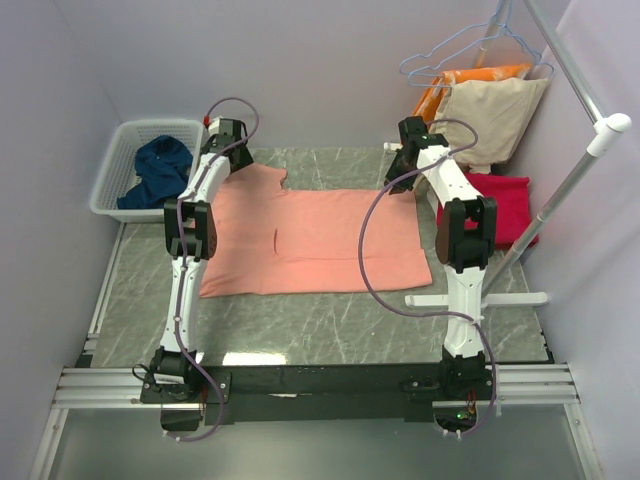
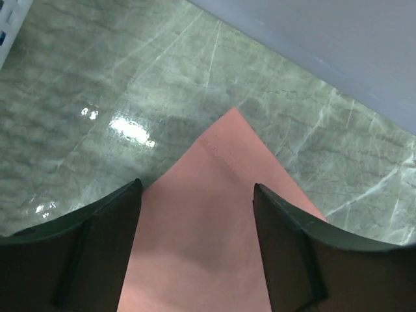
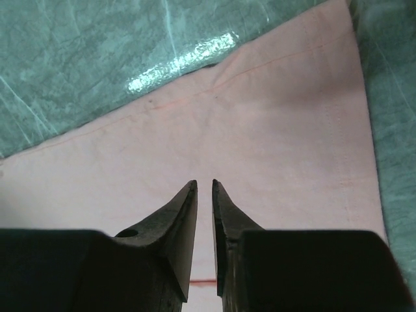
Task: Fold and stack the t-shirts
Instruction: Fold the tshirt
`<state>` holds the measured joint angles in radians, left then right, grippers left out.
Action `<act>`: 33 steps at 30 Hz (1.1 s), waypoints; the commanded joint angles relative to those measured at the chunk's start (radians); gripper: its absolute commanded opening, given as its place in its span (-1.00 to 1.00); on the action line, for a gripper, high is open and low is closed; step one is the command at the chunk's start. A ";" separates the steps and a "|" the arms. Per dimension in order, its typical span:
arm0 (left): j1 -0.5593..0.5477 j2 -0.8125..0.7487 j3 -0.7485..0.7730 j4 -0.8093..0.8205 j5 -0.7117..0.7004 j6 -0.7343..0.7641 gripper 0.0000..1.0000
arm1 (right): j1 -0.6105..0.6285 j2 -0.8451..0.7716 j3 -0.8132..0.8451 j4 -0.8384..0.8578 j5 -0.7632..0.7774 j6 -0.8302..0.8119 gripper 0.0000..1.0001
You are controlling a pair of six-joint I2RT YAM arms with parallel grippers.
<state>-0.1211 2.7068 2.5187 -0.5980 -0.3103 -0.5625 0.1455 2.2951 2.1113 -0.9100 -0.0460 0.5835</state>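
Observation:
The salmon-pink t-shirt [image 1: 310, 240] lies spread flat on the grey marble table [image 1: 330, 330]. My left gripper [image 1: 233, 160] hovers over its far left sleeve. In the left wrist view the left gripper [image 2: 197, 184] is open, with the pointed sleeve corner [image 2: 221, 149] between the fingers. My right gripper [image 1: 405, 185] is over the shirt's far right corner. In the right wrist view the right gripper [image 3: 203, 183] has its fingertips almost together above the cloth [image 3: 279, 117], holding nothing. The navy-blue t-shirt [image 1: 160, 170] lies crumpled in a basket. The crimson-red t-shirt [image 1: 500, 205] lies at the right.
A white basket [image 1: 110, 170] stands at the back left. Hangers [image 1: 470, 55], an orange cloth [image 1: 480, 75] and a beige cloth [image 1: 490, 115] are at the back right. A white rack pole [image 1: 560, 200] slants down to its base [image 1: 470, 298] on the right.

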 commanded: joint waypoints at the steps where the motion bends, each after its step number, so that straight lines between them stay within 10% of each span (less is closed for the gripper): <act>1: 0.003 0.016 0.025 -0.052 0.028 -0.014 0.33 | -0.004 0.018 0.049 -0.012 -0.037 0.012 -0.56; 12: 0.001 0.015 0.011 -0.048 0.014 0.010 -0.74 | -0.012 0.040 0.045 -0.047 -0.003 0.025 -0.59; 33: 0.003 -0.097 -0.093 -0.051 -0.001 0.049 -0.99 | -0.126 0.177 0.202 -0.082 0.225 0.013 -0.17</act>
<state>-0.1192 2.6724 2.4485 -0.5926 -0.3195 -0.5350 0.0341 2.4397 2.2402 -1.0145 0.1497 0.6174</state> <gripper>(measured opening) 0.022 0.369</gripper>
